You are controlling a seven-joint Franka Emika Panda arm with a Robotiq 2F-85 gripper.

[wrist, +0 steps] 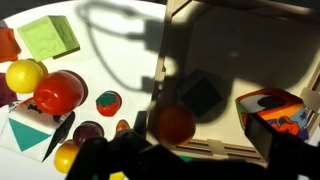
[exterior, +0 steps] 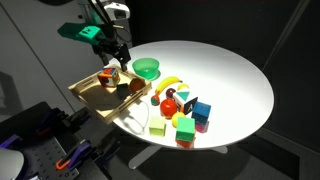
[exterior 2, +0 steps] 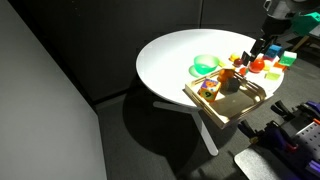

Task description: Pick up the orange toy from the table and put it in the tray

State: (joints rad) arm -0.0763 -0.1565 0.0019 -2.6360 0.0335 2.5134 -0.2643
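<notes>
The orange toy (wrist: 175, 125), a small plain ball, lies inside the light wooden tray (wrist: 215, 149) close to its near wall. It also shows in an exterior view (exterior: 135, 86). A dark block (wrist: 203, 95) and an orange-and-white blocky toy (wrist: 270, 112) lie in the tray too. My gripper (wrist: 205, 152) hangs above the tray (exterior: 84, 92), open and empty, with its dark fingers well above the ball. In an exterior view my gripper (exterior: 117, 58) is well above the tray's far end.
On the round white table beside the tray are a green bowl (exterior: 147, 68), a red rounded toy (wrist: 60, 92), a green block (wrist: 48, 38), a yellow toy (wrist: 22, 75) and several coloured blocks (exterior: 185, 125). The tray (exterior 2: 225, 112) overhangs the table's edge.
</notes>
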